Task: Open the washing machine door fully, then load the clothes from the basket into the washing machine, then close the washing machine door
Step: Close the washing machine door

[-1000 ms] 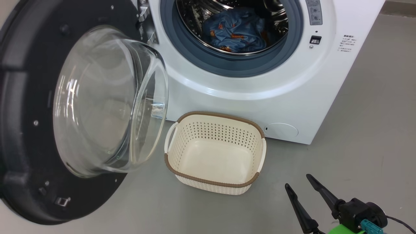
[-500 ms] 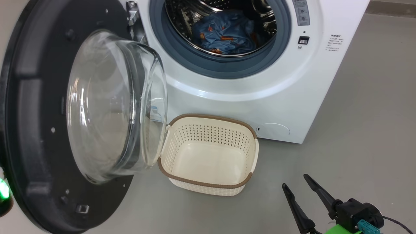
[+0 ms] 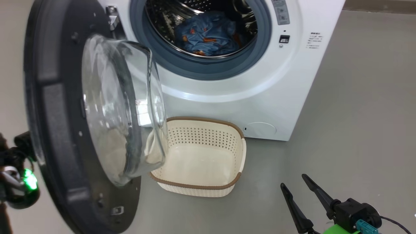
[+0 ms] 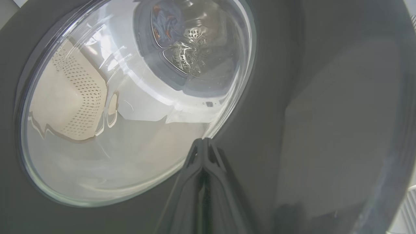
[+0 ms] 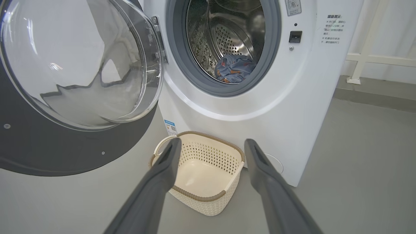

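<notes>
Since the earlier frames the door [image 3: 55, 107] has swung further toward the washing machine [image 3: 260, 97]. In the head view it now stands nearly edge-on, and its glass bowl [image 3: 110, 107] overlaps the left end of the basket [image 3: 208, 190].

- The left pincer [image 4: 203, 143] is closed, fingers pressed together, with its tip at the door's outer face beside the glass edge.
- The right pincer [image 3: 293, 180] is open and grips nothing, above the floor [image 3: 357, 130] to the right of the basket.
- The clothes [image 3: 208, 35] lie inside the drum [image 3: 169, 16].
- The basket stands on the floor just in front of the washing machine.
</notes>
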### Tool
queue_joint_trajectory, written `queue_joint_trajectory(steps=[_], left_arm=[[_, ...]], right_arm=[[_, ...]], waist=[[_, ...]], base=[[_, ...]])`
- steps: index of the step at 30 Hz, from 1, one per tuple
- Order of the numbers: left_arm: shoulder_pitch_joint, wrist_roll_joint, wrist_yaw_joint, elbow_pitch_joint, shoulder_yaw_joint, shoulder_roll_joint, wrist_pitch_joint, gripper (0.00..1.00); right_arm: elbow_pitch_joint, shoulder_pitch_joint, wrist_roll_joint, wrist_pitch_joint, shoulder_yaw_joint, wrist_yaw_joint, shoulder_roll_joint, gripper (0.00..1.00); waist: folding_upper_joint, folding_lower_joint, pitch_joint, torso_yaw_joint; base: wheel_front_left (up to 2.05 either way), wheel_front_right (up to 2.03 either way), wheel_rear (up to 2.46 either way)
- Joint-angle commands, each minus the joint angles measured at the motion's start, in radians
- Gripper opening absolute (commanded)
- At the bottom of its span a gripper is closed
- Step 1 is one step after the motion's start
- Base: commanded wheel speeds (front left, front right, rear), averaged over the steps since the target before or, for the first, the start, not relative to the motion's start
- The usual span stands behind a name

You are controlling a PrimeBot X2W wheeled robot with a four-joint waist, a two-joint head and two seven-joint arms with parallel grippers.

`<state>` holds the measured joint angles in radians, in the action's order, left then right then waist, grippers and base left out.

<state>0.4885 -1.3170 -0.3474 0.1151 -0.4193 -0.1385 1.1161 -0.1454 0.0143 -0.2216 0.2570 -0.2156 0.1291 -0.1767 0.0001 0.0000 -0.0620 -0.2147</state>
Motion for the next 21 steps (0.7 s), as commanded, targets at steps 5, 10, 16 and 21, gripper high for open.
queue_joint_trajectory(steps=[5, 10, 16, 21], left_arm=[[0.034, -0.003, 0.031, -0.038, 0.014, 0.015, -0.02, 0.0], [0.055, -0.003, 0.059, -0.02, 0.041, 0.042, -0.045, 0.0], [0.09, 0.004, 0.109, 0.011, 0.082, 0.065, -0.093, 0.0], [0.11, -0.001, 0.139, 0.044, 0.124, 0.078, -0.123, 0.0]], right_arm=[[0.02, -0.029, 0.003, 0.005, -0.015, 0.002, 0.003, 1.0], [0.02, -0.032, 0.003, 0.005, -0.009, 0.002, 0.008, 1.0], [0.023, -0.037, 0.004, 0.005, -0.003, 0.002, 0.014, 1.0], [0.023, -0.044, 0.003, 0.005, 0.0, 0.002, 0.02, 1.0]], waist=[[-0.0001, 0.0, 0.002, 0.034], [-0.0001, 0.0, 0.004, 0.058], [-0.0001, 0.0, 0.003, 0.086], [-0.0001, 0.0, 0.0, 0.113]], base=[[0.0, 0.0, 0.0], [0.0, 0.0, 0.0], [0.0, 0.0, 0.0], [0.0, 0.0, 0.0]])
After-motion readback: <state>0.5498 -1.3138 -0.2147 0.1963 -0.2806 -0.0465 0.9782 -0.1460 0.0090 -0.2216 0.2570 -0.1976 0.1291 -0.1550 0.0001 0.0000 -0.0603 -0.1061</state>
